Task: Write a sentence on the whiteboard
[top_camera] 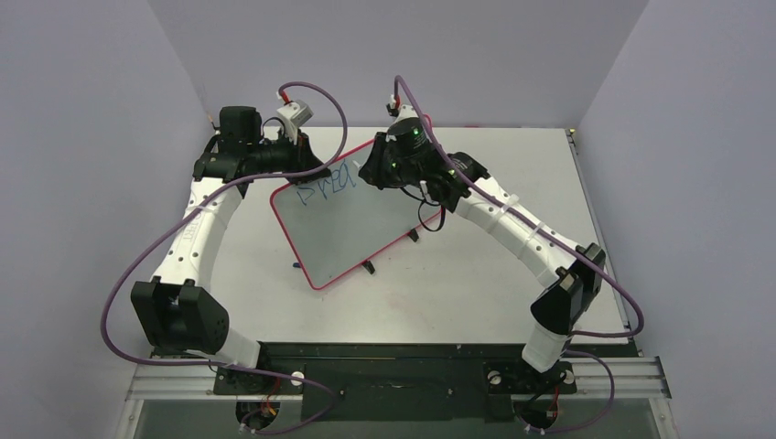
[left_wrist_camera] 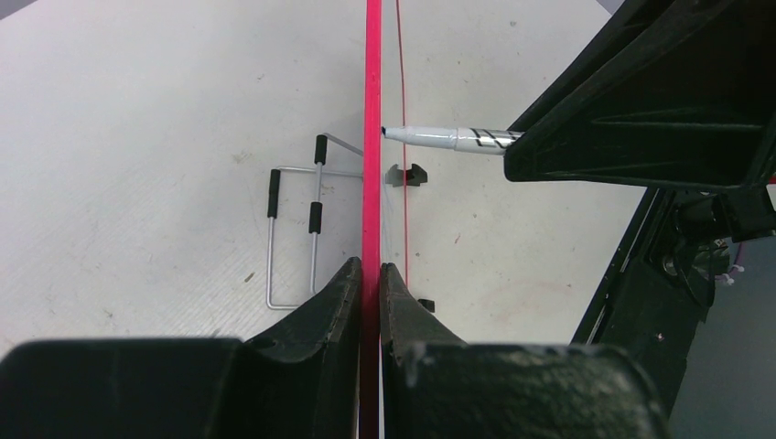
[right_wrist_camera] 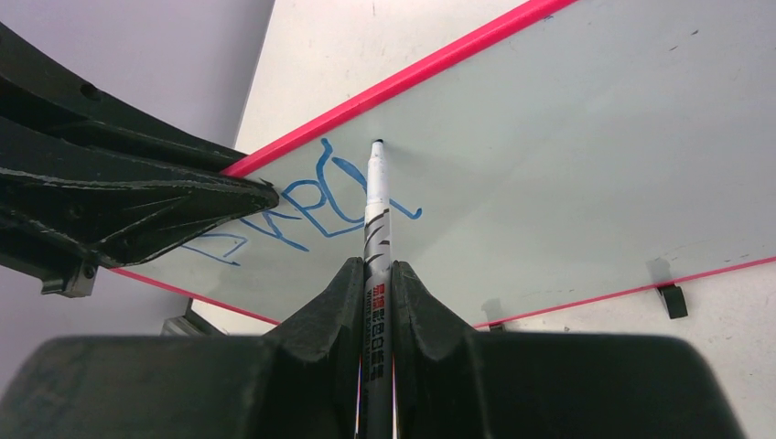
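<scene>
1. Whiteboard (top_camera: 352, 229) sits mid-table, tipped up off the table (top_camera: 476, 283), and your left gripper (left_wrist_camera: 370, 267) is clamped tight on its red rim at the far corner.
2. Your right gripper (right_wrist_camera: 377, 270) is closed hard round the marker (right_wrist_camera: 375, 197). The tip looks to be touching the board just past the last blue letter.
3. You're mid-writing. The sentence (right_wrist_camera: 311, 206) is only one wobbly word up in the top corner, so I'd call it early days.
4. Next move, I reckon: drag the tip onward along that row, away from the letters, with light, even pressure. Brace the left clamp so the board doesn't rock.
</scene>
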`<action>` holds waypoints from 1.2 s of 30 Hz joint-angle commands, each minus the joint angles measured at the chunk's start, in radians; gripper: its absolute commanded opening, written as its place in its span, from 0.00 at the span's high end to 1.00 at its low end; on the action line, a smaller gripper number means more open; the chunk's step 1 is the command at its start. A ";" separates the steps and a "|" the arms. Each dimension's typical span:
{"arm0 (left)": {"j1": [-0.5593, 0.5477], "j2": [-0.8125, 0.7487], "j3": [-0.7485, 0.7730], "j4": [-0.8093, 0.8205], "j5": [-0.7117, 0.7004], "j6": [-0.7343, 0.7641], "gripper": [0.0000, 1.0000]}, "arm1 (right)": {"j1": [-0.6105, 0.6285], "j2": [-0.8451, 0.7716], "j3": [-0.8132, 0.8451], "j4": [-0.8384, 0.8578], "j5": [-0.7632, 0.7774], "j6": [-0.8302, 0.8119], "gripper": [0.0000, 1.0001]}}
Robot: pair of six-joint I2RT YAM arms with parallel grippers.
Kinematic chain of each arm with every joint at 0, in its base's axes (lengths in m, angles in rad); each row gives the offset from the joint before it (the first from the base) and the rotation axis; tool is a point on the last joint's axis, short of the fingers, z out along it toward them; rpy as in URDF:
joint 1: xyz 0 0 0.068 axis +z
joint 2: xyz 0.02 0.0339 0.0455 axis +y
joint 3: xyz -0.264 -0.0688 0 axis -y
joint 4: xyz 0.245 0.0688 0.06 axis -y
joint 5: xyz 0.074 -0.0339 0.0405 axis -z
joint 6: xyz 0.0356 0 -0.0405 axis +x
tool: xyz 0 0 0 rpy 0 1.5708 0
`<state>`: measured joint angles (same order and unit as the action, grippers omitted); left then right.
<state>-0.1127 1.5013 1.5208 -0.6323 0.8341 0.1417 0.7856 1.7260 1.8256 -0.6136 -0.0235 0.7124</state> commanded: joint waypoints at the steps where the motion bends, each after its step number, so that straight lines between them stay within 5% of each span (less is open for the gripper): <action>1: 0.002 -0.066 0.018 0.126 0.044 0.027 1.00 | -0.005 0.014 0.026 0.034 -0.010 -0.010 1.00; 16: 0.002 -0.066 0.015 0.133 0.042 0.023 1.00 | -0.003 -0.025 -0.121 0.072 -0.018 0.008 1.00; 36: 0.001 -0.071 0.011 0.131 0.042 0.023 1.00 | -0.009 0.039 0.064 0.038 -0.024 0.004 1.00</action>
<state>-0.1120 1.4982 1.5143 -0.6277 0.8318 0.1398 0.7849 1.7378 1.8305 -0.6025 -0.0528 0.7189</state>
